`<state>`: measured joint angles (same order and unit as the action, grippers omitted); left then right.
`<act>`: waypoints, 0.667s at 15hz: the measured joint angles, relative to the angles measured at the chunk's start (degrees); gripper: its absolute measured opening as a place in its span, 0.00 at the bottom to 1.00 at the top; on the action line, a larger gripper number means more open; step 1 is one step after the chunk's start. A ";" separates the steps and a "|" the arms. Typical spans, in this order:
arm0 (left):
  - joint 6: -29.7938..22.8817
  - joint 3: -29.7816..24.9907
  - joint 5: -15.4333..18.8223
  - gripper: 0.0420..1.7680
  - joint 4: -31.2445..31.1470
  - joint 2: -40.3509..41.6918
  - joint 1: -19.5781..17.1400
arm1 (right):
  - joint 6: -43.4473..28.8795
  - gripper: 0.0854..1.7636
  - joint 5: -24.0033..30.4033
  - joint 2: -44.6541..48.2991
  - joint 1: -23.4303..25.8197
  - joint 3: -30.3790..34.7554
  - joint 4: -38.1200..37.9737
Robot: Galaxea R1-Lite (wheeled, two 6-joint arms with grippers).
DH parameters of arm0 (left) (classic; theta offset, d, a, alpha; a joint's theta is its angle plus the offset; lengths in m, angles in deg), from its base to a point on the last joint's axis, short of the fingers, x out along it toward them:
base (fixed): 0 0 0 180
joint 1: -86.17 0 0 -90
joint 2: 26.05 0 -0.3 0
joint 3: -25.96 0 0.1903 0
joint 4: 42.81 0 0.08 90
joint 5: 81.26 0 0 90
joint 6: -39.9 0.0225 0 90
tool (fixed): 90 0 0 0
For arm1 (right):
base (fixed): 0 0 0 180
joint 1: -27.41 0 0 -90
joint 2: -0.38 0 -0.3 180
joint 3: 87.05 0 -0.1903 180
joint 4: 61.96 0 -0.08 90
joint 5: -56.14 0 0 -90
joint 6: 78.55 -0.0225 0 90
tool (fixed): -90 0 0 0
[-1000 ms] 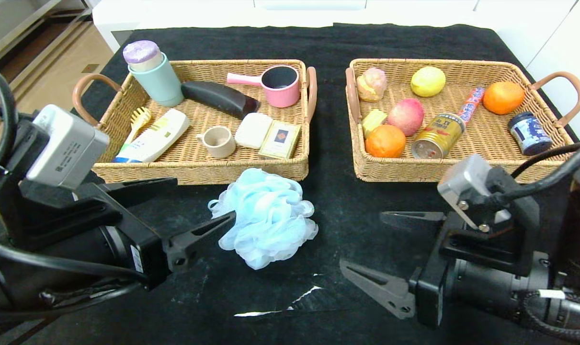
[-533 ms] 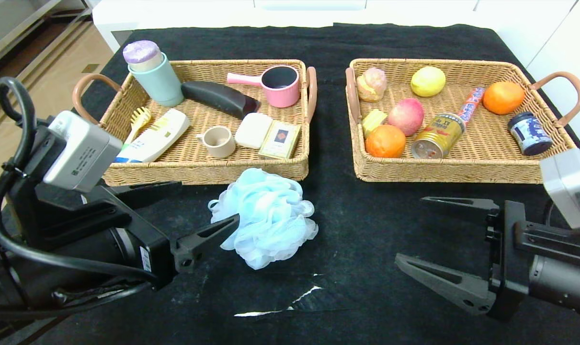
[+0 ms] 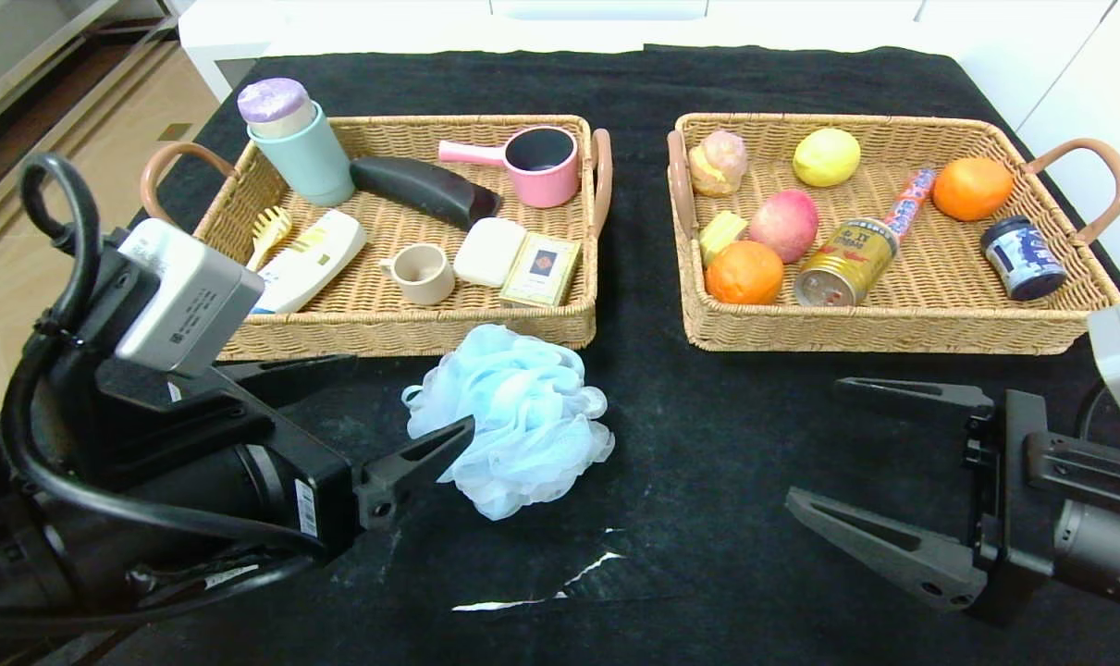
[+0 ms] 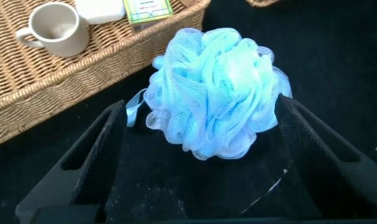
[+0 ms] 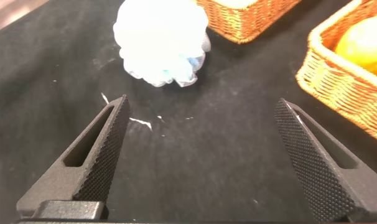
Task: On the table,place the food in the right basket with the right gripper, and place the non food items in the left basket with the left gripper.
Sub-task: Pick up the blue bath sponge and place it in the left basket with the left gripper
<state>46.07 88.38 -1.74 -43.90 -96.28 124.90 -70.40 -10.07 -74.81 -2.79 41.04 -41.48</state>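
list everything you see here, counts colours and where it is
table: 1, black cloth
left basket: 1, tan wicker, far left
right basket: 1, tan wicker, far right
bath pouf: 1, pale blue, on table before left basket
shampoo bottle: 1, white, left basket
card box: 1, cream-green, left basket
oranges: 2, right basket
peach: 1, pink-red, right basket
can: 1, gold, right basket
left gripper: open, at pouf
right gripper: open, above bare table
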 joint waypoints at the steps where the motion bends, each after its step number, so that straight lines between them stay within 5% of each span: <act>1: -0.44 0.34 -1.82 0.97 0.05 -0.77 0.93 | 0.00 0.96 -0.04 0.15 0.37 0.05 0.00; 5: -8.09 4.67 -10.39 0.97 0.11 -6.95 5.29 | 0.05 0.96 0.00 1.16 0.67 -0.06 0.02; 10: -15.31 9.19 -12.57 0.97 -1.52 -12.84 6.45 | 0.13 0.96 -0.11 1.44 -0.02 0.27 -0.06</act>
<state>30.76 97.57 -14.30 -45.43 -109.11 131.34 -70.26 -10.18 -73.37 -2.82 41.31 -41.54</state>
